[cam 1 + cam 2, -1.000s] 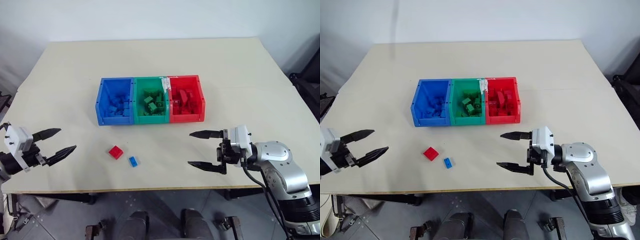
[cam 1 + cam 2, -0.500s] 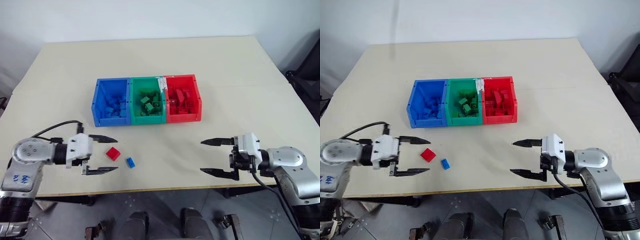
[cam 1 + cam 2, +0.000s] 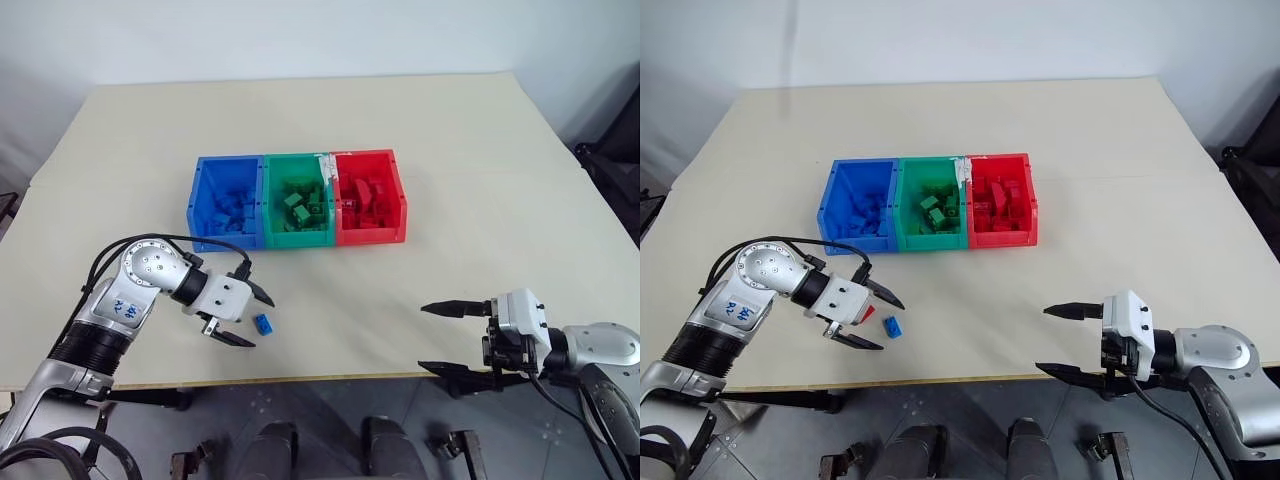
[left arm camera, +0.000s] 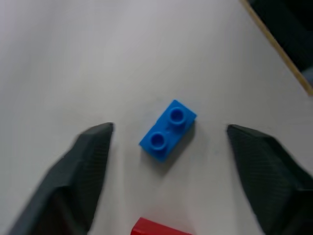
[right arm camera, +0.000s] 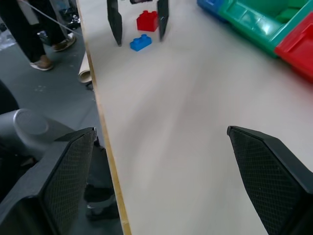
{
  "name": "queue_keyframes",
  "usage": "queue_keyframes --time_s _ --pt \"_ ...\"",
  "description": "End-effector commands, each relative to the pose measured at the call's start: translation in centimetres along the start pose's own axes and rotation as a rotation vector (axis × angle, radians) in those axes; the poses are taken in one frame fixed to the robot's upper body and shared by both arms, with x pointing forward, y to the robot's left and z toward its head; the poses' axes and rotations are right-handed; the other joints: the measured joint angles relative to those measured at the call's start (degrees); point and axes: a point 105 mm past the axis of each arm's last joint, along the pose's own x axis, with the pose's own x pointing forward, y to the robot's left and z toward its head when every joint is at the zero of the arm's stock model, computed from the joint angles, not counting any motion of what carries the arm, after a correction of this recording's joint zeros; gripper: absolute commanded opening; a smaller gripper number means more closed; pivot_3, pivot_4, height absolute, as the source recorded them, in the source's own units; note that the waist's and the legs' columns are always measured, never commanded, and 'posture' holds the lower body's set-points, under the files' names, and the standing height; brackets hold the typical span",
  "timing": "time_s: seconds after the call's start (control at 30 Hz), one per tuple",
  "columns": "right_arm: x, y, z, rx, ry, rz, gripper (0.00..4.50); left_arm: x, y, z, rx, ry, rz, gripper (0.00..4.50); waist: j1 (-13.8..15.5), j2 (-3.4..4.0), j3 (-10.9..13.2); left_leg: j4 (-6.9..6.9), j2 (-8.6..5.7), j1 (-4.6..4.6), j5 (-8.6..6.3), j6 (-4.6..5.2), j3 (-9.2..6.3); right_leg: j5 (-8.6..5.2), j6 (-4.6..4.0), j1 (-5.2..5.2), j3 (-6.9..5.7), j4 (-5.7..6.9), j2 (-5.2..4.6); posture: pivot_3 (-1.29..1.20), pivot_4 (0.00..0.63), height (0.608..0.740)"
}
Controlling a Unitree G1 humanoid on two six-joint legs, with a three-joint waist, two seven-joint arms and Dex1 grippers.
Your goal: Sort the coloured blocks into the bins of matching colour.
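**Ana:** Blocks first: how many are loose on the table?

**Ben:** Two. One blue block [image 4: 167, 130] with two studs lies near the table's near edge, left of centre, and one red block [image 5: 148, 20] sits just beside it, on its left and partly hidden behind the left gripper [image 3: 244, 314] in the head views.

**Ana:** And the bins?

**Ben:** Three, joined in a row at mid-table: blue bin [image 3: 203, 215] on the left, green bin [image 3: 268, 216] in the middle, red bin [image 3: 403, 210] on the right. Each holds a heap of bricks of its own colour, too jumbled to count.

**Ana:** Grippers?

**Ben:** Two. The left one points down at the blue block with its fingers spread on either side of it, touching neither block as far as the wrist view shows. The right gripper [image 3: 452, 338] hangs at the near right edge of the table, fingers wide apart, holding nothing.

**Ana:** The surface and the room?

**Ben:** One pale beige table [image 3: 470, 170] with a thin wooden edge, a plain white wall behind it and grey floor below. In the right wrist view a person's legs and shoes [image 5: 45, 58] stand on the floor beyond the table's left side.
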Motion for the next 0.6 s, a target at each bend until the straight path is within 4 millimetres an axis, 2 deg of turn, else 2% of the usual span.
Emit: queue_keyframes --time_s 0.03,0.27,0.43,0.53,0.6 --pt "0.0 0.0 1.0 -0.044 -0.027 -0.019 4.50 0.3 0.2 -0.5 0.013 0.032 -0.008 2.70 0.06 0.00 0.00 0.03 0.00 0.00 0.00 0.00 0.01 0.00 0.00 0.01 0.00 0.02 0.00 0.00 0.150 0.740" --pt "0.6 -0.4 1.6 -0.083 -0.056 -0.024 4.50 1.2 -0.4 -0.9 0.014 0.039 0.002 0.51 0.27 0.01 -0.01 0.09 -0.02 0.10 0.02 0.02 -0.02 0.00 0.01 0.14 0.00 0.09 -0.02 0.00 0.150 0.740" --pt "1.6 -0.5 2.3 -0.091 -0.123 -0.029 4.50 1.1 0.4 -0.5 -0.011 -0.018 0.121 0.44 0.99 0.05 -0.03 0.11 -0.01 0.26 0.02 0.02 -0.12 0.01 0.01 0.35 0.00 0.05 -0.02 0.00 0.150 0.740" --pt "2.1 -1.1 3.5 -0.093 -0.203 -0.077 4.50 -0.3 1.7 0.4 -0.084 -0.126 0.268 0.44 1.26 0.05 -0.03 0.15 -0.02 0.25 0.03 0.03 -0.23 0.02 0.04 0.36 0.00 0.05 -0.01 0.00 0.150 0.740" --pt "2.5 -1.7 4.1 -0.095 -0.254 -0.121 4.50 -2.1 3.1 1.1 -0.176 -0.245 0.423 0.44 1.26 0.00 0.00 0.16 -0.02 0.22 0.03 0.03 -0.31 0.03 0.05 0.35 0.00 0.06 -0.02 0.00 0.150 0.740"
